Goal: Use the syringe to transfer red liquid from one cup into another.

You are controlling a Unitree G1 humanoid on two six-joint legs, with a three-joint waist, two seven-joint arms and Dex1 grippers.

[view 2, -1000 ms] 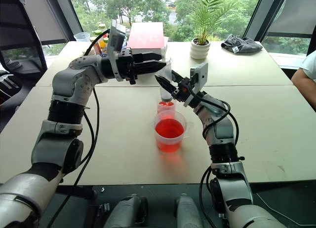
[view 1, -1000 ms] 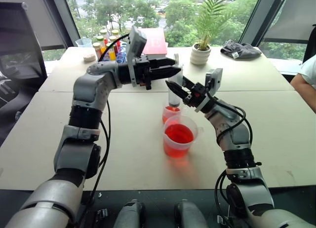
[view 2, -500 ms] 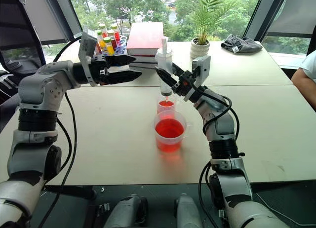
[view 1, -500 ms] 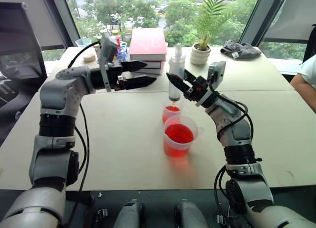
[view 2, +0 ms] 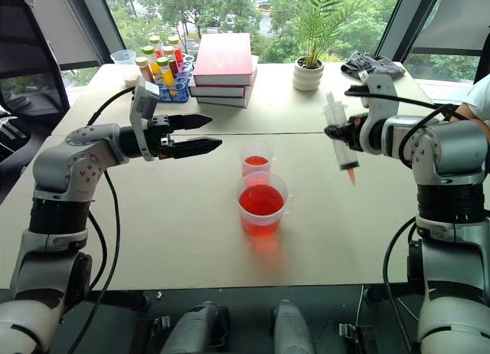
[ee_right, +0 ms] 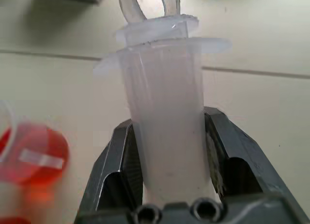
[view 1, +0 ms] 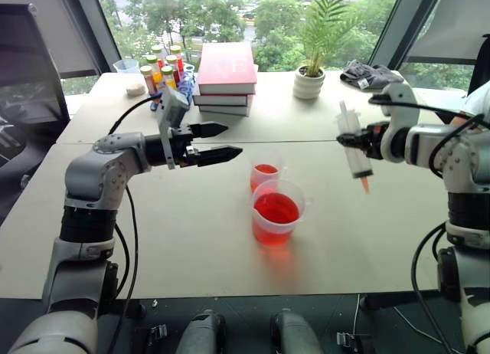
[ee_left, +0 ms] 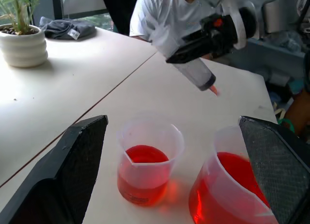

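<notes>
Scanning from the bench's left side to its right:
Tube rack (view 1: 162,69): at the far left corner of the bench, holding small capped tubes with yellow, orange and red contents.
Stack of books (view 1: 226,77): just right of the rack along the far edge, red cover on top.
Left gripper (view 1: 223,141): held level above the bench left of the cups, pointing toward them, its two black fingers spread wide with nothing between them.
Smaller cup (view 1: 265,172): upright near the middle of the bench, red liquid (ee_left: 143,156) filling it to roughly half its height.
Larger cup (view 1: 277,212): upright just on the near side of the smaller cup, close beside it; whether the walls touch cannot be told. It holds a deeper fill of the red liquid.
Potted plant (view 1: 311,80): in a white pot at the far edge, right of the books.
Grey cloth (view 1: 370,76): bunched at the far right corner.
Syringe (view 1: 354,145): in the air above the right part of the bench, well apart from both cups, tilted with its orange tip down and its plunger end up.
Right gripper (ee_right: 167,153): fingers pinching the syringe barrel from both sides.
Person's white sleeve (view 1: 479,101): at the bench's right edge.
</notes>
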